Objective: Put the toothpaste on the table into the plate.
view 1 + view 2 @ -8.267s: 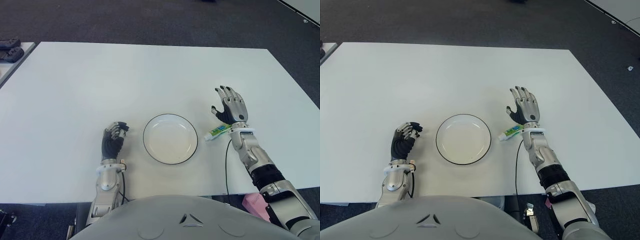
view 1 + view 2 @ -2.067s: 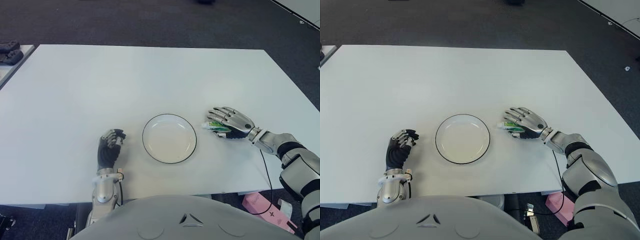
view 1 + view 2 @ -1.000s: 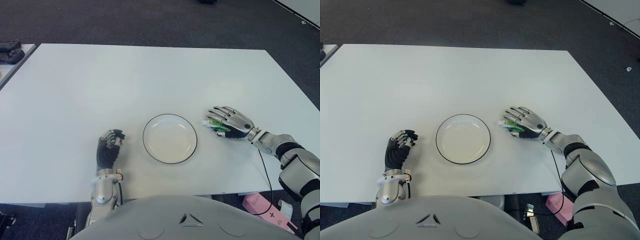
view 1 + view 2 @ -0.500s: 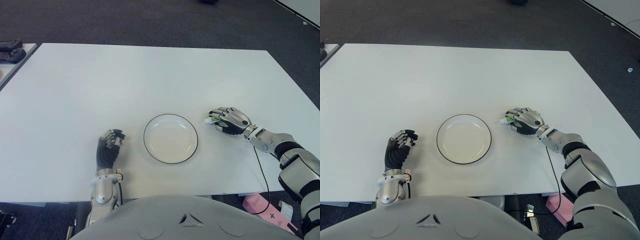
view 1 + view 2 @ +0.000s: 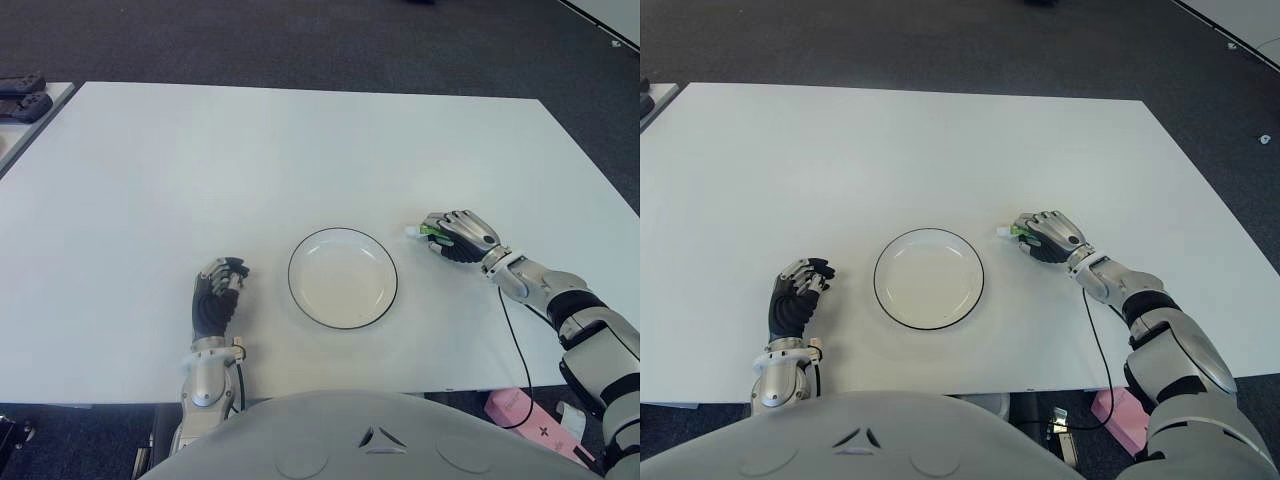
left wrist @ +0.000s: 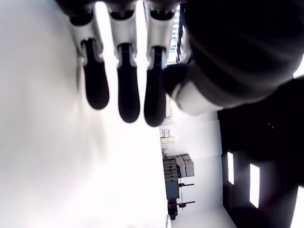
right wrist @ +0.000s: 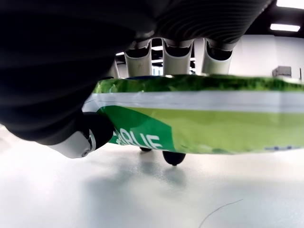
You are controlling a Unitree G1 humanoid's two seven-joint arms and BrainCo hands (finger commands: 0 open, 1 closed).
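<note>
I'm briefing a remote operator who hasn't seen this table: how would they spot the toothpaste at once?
On the white table, find the round plate with the dark rim near the front edge. Just to its right, the right hand is curled around the toothpaste. It is the only green and white thing there, its white end poking out toward the plate.

Partial white lettering, seemingly "ARLIE", on the green band of the toothpaste [image 7: 199,118] tube.
</note>
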